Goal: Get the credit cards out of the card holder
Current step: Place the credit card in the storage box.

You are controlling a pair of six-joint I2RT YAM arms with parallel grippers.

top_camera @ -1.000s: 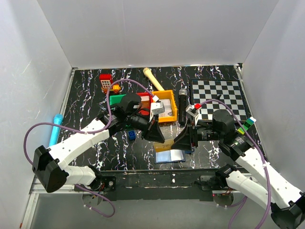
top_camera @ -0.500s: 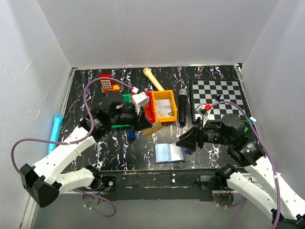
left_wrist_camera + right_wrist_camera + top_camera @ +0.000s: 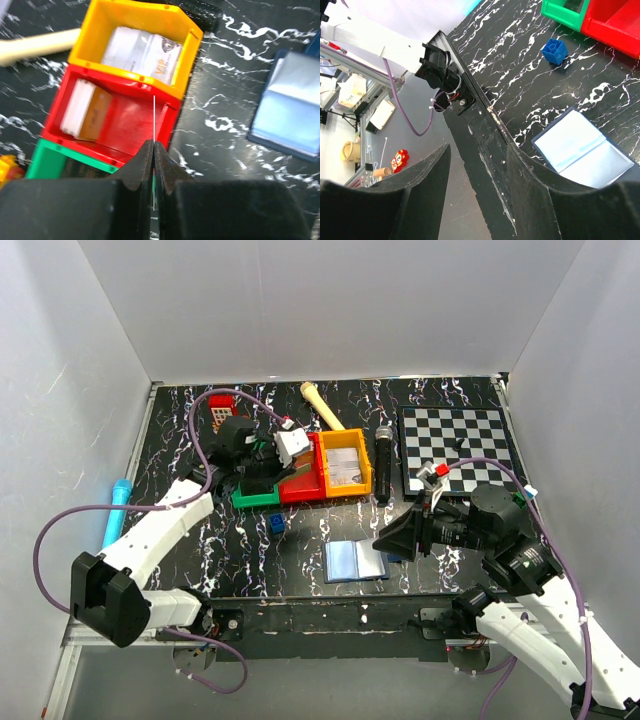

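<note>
Okay, I'm treating this as the drop-off step. The left end effector (image 3: pixel 153 146) is clamped fully shut on one credit card (image 3: pixel 154 117), which is showing edge-on as a thin white line sticking out past the tips. It's hanging over the red bin (image 3: pixel 132 117), close to that bin's right wall. Other cards (image 3: pixel 142 52) are lying in the yellow bin (image 3: pixel 186 70) just to the right, but I'm judging the red one to be the target.

To do it well, I'm planning to keep the card over the red bin's floor and not over the shared wall. Then I'm going lower before opening, so the card isn't catching a rim and flipping out.

The card holder (image 3: pixel 292 112) is lying open and flat on the table (image 3: pixel 520 75), well to the right of the left end effector. The right end effector (image 3: pixel 477 155) is standing open with nothing in it, hovering near the holder's right edge. I can't tell whether any cards are left inside.
</note>
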